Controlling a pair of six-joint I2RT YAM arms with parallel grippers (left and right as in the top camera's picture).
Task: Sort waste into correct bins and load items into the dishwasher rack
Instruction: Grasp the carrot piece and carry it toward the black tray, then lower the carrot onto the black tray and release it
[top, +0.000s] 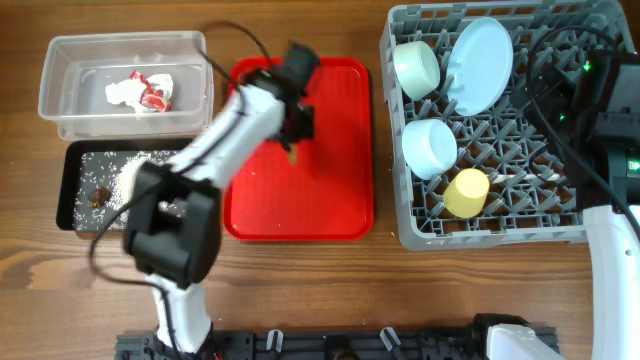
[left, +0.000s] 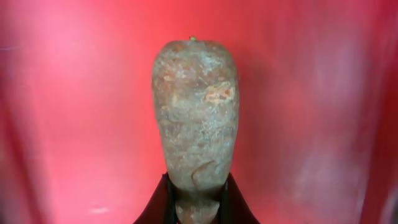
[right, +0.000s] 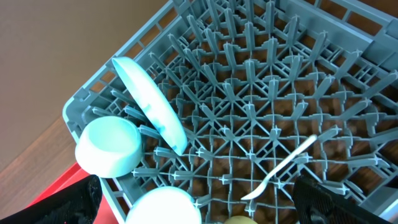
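Overhead view: a wooden tabletop (top: 400, 300) carries four containers. At 10 o'clock stands the clear rectangular plastic tub (top: 60, 110), holding the crumpled white-and-red wrapper (top: 140, 92). Just beside it, at 9 o'clock, lies the shallower black rectangular tub (top: 70, 190), which holds scattered loose white rice grains (top: 125, 175) and a small brown food scrap (top: 98, 197). The flat red tray (top: 330, 200) occupies the centre. The large square grey plastic rack (top: 500, 230) fills the 2 to 3 o'clock area. In it the pale blue round plate (top: 482, 65) stands on edge at 12 o'clock. One pale blue bowl (top: 417, 68) sits at 11 o'clock, the second pale blue bowl (top: 430, 147) at 9 o'clock and the small yellow cup (top: 466, 192) at 7 o'clock.

The left arm (top: 230, 130) reaches from 7 o'clock over the upper half of the tray. Left wrist view: the left jaws are clamped on the narrow end of the thin orange-brown carrot (left: 196, 112), whose blunt end points to 12 o'clock against the red tray surface. Whether the carrot touches the tray cannot be told.

Right wrist view: the right jaws stand wide apart over the rack, holding nothing. The white plastic spoon (right: 280, 168) lies across the pegs at 5 o'clock, apart from the plate.
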